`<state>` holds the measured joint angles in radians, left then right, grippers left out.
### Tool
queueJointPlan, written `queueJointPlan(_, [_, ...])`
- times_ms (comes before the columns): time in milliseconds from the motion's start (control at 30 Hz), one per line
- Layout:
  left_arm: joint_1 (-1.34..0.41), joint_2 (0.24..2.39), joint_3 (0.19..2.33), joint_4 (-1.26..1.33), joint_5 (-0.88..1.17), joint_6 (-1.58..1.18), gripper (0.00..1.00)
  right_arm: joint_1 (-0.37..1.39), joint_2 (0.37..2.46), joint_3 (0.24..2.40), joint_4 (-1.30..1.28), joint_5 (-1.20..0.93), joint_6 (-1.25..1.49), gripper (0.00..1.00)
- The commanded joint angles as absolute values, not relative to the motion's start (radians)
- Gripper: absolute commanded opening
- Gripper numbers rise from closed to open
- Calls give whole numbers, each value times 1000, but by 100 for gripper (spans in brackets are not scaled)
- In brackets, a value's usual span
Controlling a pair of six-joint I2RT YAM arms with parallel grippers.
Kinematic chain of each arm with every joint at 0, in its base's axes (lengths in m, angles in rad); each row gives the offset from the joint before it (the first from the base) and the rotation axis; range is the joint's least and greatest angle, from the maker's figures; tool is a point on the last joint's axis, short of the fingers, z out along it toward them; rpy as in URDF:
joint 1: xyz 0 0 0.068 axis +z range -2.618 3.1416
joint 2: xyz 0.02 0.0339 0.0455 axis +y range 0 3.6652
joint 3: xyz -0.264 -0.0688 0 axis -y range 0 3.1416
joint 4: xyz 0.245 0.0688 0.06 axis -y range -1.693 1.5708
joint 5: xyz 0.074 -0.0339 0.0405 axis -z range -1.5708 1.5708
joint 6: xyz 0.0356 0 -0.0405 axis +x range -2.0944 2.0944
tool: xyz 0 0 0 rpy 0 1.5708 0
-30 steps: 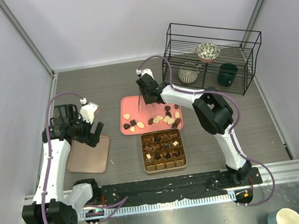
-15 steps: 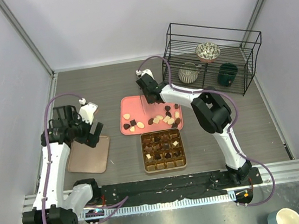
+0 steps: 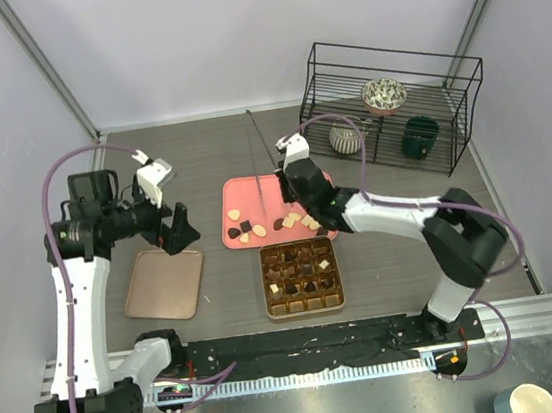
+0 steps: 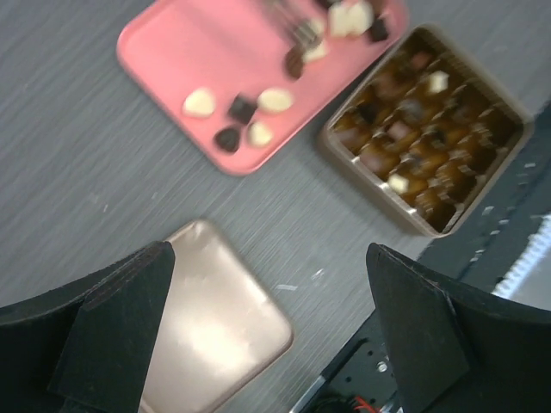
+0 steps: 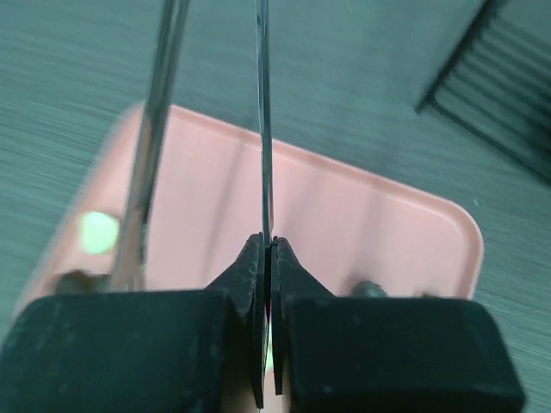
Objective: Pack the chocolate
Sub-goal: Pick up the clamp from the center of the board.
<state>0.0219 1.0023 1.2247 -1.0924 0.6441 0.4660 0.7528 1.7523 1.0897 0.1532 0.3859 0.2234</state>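
Loose chocolate (image 3: 308,220) (image 4: 242,108) in dark, brown and cream pieces lies on the pink tray (image 3: 245,196) (image 4: 185,47) (image 5: 362,219). More pieces sit in the gridded gold-brown box (image 3: 306,306) (image 4: 508,107) in front of the tray. Above the tray's right half, my right gripper (image 3: 282,179) (image 5: 269,249) is shut on one thin blade of long metal tongs (image 3: 260,138) (image 5: 262,129). The tongs' other blade runs beside it on the left. My left gripper (image 3: 180,229) (image 4: 267,331) hangs open and empty over the table, left of the tray.
A flat rose-gold lid (image 3: 165,284) (image 4: 215,314) lies at the left below my left gripper. A black wire rack (image 3: 395,111) with a bowl and cups stands at the back right. The black rail (image 3: 303,344) runs along the near edge.
My right gripper has shut on the tongs and its arm has swung nearer, with the tongs now pointing back. My left arm has risen and moved a little back and to the right.
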Motion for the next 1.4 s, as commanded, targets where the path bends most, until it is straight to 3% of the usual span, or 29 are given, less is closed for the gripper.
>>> queueJointPlan(0, [28, 1100, 1386, -1256, 993, 506, 100, 854, 1498, 973, 582, 428, 235, 1])
queueJointPlan(200, [28, 1284, 1583, -1659, 1251, 823, 100, 1011, 1286, 805, 831, 474, 213, 1])
queueJointPlan(633, [-213, 1207, 1600, -1657, 1373, 747, 100, 1094, 1129, 631, 1074, 459, 244, 1])
queueJointPlan(867, [-265, 1187, 1552, -1589, 1413, 658, 100, 1109, 1135, 627, 1138, 394, 229, 1])
queueJointPlan(1367, [-285, 1137, 1420, -1129, 1486, 224, 100, 1129, 1230, 683, 1232, 298, 242, 1])
